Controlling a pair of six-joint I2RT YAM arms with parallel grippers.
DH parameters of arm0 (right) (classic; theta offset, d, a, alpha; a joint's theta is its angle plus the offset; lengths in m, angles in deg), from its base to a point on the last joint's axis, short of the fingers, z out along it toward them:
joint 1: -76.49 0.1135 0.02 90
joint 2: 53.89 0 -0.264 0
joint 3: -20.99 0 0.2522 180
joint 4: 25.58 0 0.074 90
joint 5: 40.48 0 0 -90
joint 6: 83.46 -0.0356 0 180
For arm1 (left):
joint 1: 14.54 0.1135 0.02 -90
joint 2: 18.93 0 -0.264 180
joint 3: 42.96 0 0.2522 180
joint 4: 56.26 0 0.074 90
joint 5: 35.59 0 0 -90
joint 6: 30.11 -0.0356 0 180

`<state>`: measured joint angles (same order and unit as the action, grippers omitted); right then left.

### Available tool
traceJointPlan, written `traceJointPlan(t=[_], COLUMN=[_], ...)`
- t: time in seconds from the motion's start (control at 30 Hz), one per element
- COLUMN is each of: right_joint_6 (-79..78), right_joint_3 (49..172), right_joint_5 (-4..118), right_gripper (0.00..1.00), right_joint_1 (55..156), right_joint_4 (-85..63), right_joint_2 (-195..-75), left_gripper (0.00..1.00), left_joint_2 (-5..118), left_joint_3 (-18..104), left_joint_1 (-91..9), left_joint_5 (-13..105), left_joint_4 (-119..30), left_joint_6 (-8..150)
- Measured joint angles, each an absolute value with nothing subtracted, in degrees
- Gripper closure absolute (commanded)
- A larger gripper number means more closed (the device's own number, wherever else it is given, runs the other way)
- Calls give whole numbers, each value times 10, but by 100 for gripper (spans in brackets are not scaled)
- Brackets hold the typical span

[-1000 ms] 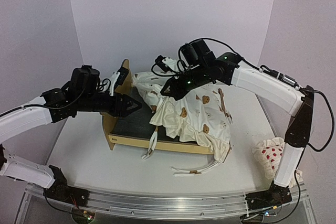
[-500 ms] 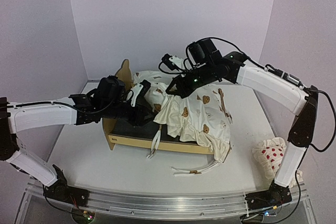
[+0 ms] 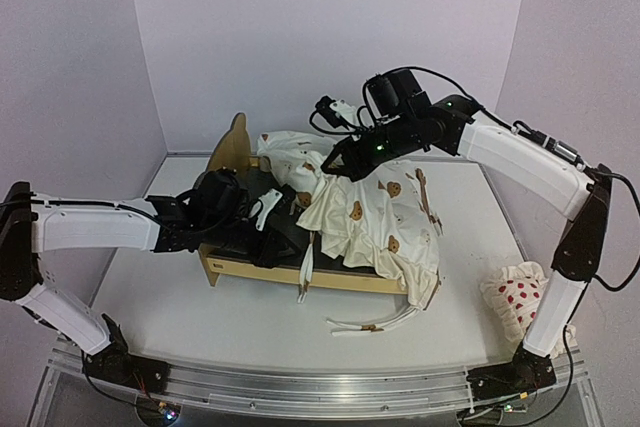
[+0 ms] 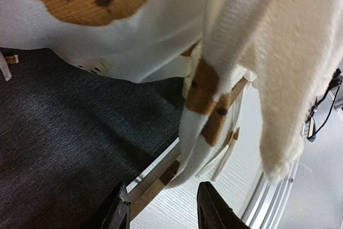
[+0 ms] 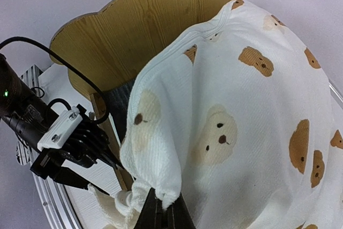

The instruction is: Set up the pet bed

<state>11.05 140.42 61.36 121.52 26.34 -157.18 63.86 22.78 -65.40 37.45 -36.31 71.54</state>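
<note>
Right claw (image 5: pixel 161 212) pinches cushion (image 5: pixel 241 132) above bear-eared plywood pet bed (image 5: pixel 144 30) with grey felt base (image 4: pixel 64 132).

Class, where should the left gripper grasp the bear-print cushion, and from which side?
Probably the cushion's drooping corner above the tie, approached from the pet bed's headboard end: it hangs free over the front rail, while the right gripper holds the upper edge.

High overview; two close wrist views, probably sharing bed (image 3: pixel 250 269).
</note>
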Motion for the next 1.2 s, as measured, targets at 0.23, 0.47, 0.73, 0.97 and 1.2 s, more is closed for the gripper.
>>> traceJointPlan(t=[0.23,0.47,0.73,0.97,1.2], right_joint_6=[110,108,108,108,107], right_joint_3=[1404,1404,1404,1404,1404], right_joint_5=[614,616,616,616,616], right_gripper=[100,100,100,100,100], right_joint_1=[1215,1215,1215,1215,1215], right_joint_4=[263,263,263,264,263], right_joint_2=[-1572,-1572,-1572,-1572,-1572], left_gripper=[55,57,75,93,100], left_joint_2=[639,657,687,705,707], left_joint_3=[216,217,233,249,266], left_joint_1=[-662,-674,-691,-708,-724], left_joint_5=[351,350,360,394,431], left_joint_4=[-368,-377,-381,-380,-353], left_joint_6=[708,704,696,688,687])
